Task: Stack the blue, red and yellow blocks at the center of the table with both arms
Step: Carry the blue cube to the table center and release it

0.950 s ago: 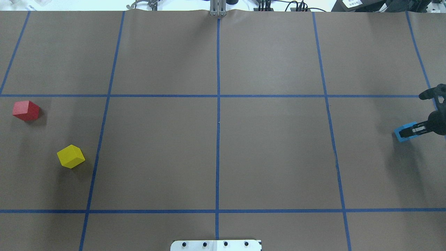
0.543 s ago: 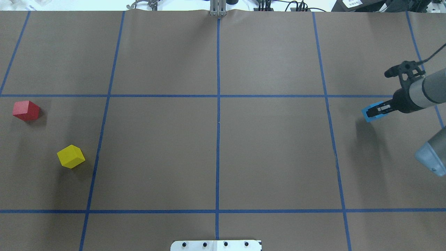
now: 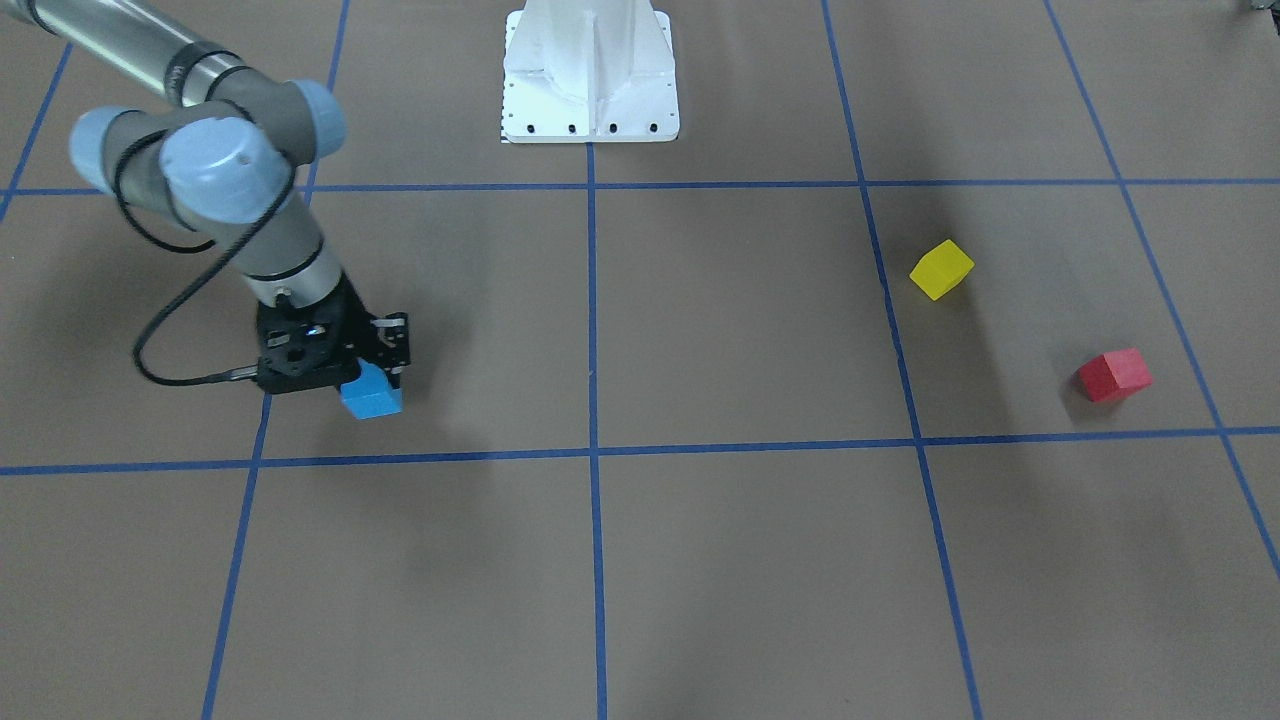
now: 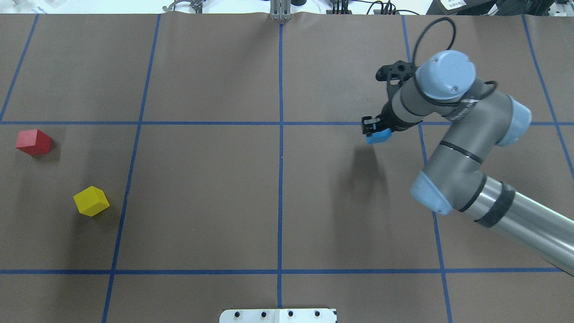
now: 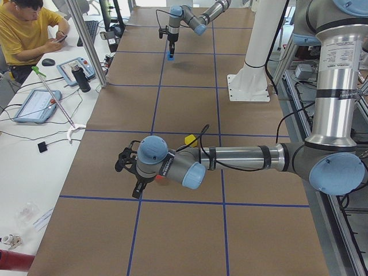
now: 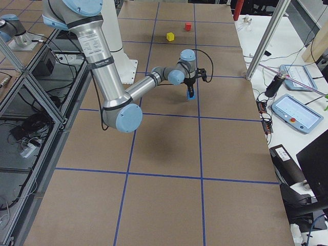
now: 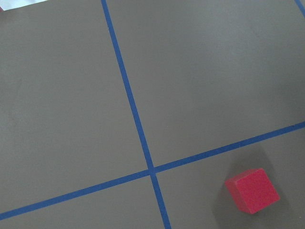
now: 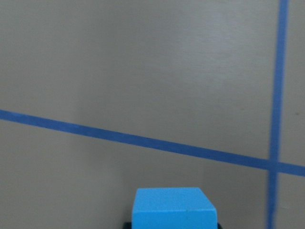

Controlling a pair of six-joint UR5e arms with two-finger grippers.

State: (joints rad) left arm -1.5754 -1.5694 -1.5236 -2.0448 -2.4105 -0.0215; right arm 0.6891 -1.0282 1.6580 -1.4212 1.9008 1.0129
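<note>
My right gripper [image 4: 373, 133] is shut on the blue block [image 4: 379, 136] and holds it above the table, right of the centre line; the block also shows in the front view [image 3: 370, 401] and the right wrist view [image 8: 173, 208]. The red block [image 4: 33, 141] and the yellow block [image 4: 91, 201] lie at the table's left side. The left wrist view shows the red block [image 7: 251, 190] below with no fingers in frame. My left gripper [image 5: 135, 185] shows only in the exterior left view, near the red block; I cannot tell if it is open or shut.
Blue tape lines divide the brown table into squares. The white robot base [image 3: 590, 75] stands at the near middle edge. An operator [image 5: 27, 30] sits at a side table with tablets and cables beyond the far edge.
My right arm has swung left from the table's right edge toward the centre, carrying the blue block. The red and yellow blocks have not moved.
</note>
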